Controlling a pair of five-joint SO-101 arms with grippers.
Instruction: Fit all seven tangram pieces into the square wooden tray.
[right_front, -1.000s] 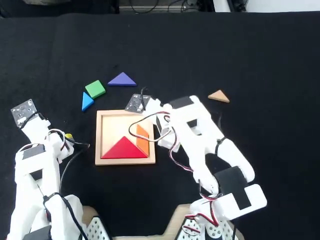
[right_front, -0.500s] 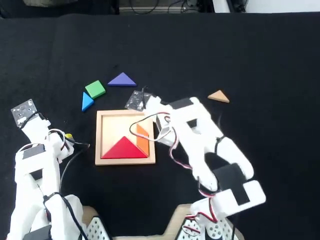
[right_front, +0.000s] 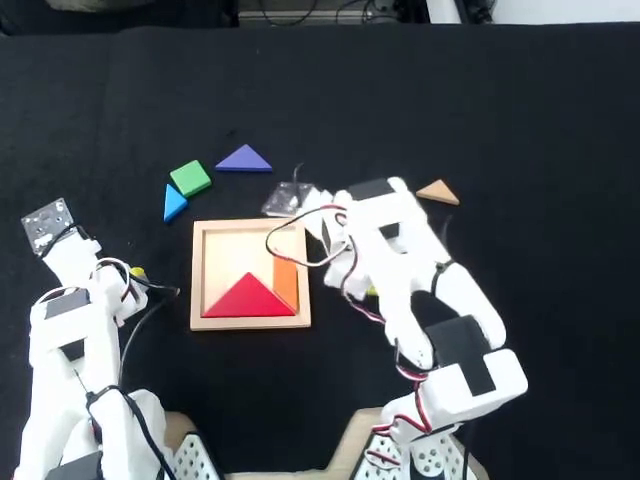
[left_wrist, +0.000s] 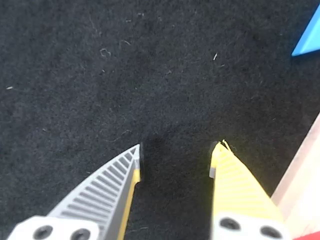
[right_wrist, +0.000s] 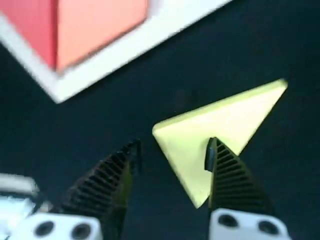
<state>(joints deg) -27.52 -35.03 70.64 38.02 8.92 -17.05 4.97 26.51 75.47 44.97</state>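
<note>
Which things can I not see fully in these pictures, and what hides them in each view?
High view: the right arm covers most of the yellow triangle and its own end effector.
Right wrist view: the picture edge cuts off the wooden tray and the orange piece; whether a finger touches the yellow triangle is unclear.
Left wrist view: the edge cuts off the blue triangle.

Left end effector (left_wrist: 177, 150) and right end effector (right_wrist: 172, 147) both point downward, jaws parted.
</note>
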